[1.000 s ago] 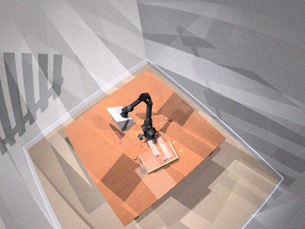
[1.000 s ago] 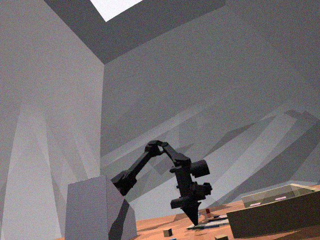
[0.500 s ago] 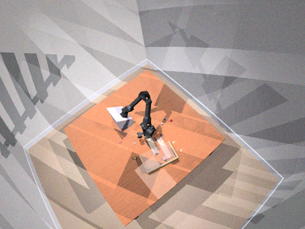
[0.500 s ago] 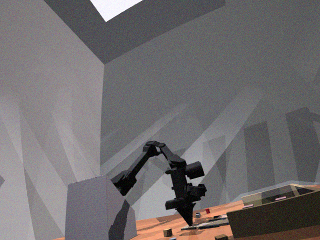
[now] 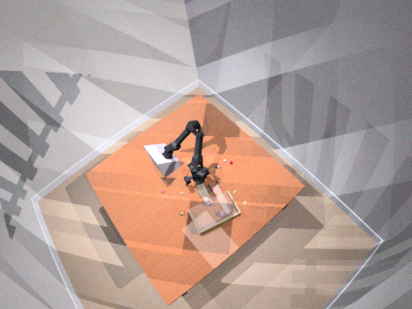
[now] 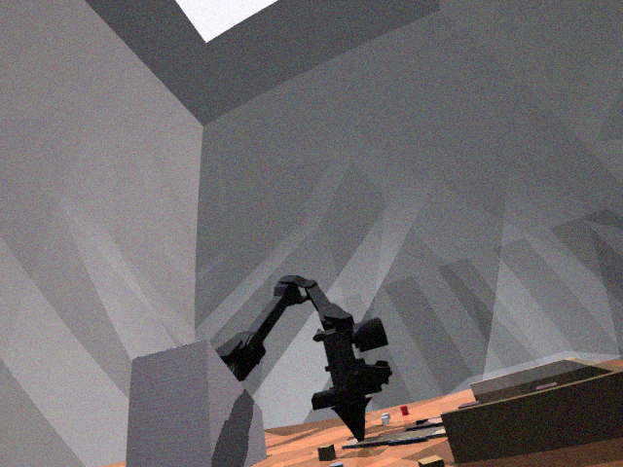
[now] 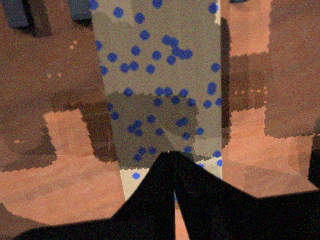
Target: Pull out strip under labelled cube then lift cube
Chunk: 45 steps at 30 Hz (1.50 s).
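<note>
My gripper [image 5: 199,183] [image 6: 360,439] [image 7: 169,159] is shut, pointing down, its tips at the top of a pale strip [image 5: 202,190] [image 7: 150,80] with blue dots, near its arm-side end. Nothing shows pinched between the tips. The strip runs from under the gripper towards the wooden-walled box [image 5: 217,224] [image 6: 528,427] with a see-through cover. A second pale strip [image 5: 217,191] lies to its right. A small pinkish block [image 5: 208,202] shows at the dotted strip's far end, and another pinkish block [image 5: 222,213] shows under the cover. No label can be read.
Blue rails [image 7: 80,11] flank the strip. Two white cubes [image 5: 224,160] [image 5: 218,167] and a red piece [image 5: 231,162] lie to the right. A brown block [image 5: 181,213] [image 6: 326,452] and a pink piece [image 5: 162,192] lie left. The arm stands on a white pedestal [image 5: 156,151] [image 6: 168,402].
</note>
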Each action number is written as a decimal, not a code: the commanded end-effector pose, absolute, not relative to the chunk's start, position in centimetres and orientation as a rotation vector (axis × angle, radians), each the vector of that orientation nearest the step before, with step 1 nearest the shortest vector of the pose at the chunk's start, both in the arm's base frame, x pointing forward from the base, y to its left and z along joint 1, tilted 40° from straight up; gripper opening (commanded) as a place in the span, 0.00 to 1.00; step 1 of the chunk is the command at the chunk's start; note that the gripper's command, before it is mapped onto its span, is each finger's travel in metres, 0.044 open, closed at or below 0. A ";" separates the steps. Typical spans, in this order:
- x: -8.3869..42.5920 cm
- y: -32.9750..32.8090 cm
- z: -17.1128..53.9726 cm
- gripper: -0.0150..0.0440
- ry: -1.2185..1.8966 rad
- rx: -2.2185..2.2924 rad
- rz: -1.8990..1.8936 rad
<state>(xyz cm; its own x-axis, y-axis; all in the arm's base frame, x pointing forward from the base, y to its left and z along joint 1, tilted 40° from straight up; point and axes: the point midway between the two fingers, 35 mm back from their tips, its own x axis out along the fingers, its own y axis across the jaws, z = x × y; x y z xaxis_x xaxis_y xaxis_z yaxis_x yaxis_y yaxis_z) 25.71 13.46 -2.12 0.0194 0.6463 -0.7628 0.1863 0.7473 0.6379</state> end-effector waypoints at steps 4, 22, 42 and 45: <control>23.9 14.0 -2.3 0.25 1.569 0.693 0.412; 21.2 14.3 -2.0 0.25 1.571 0.694 0.412; 19.8 14.5 -1.9 0.25 1.572 0.694 0.412; 19.8 14.5 -1.9 0.25 1.572 0.694 0.412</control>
<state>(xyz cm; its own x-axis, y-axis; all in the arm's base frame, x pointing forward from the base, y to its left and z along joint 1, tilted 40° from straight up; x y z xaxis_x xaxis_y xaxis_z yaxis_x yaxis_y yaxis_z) 20.77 14.20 -1.58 0.0187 0.6464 -0.7628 0.1883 0.7470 0.6376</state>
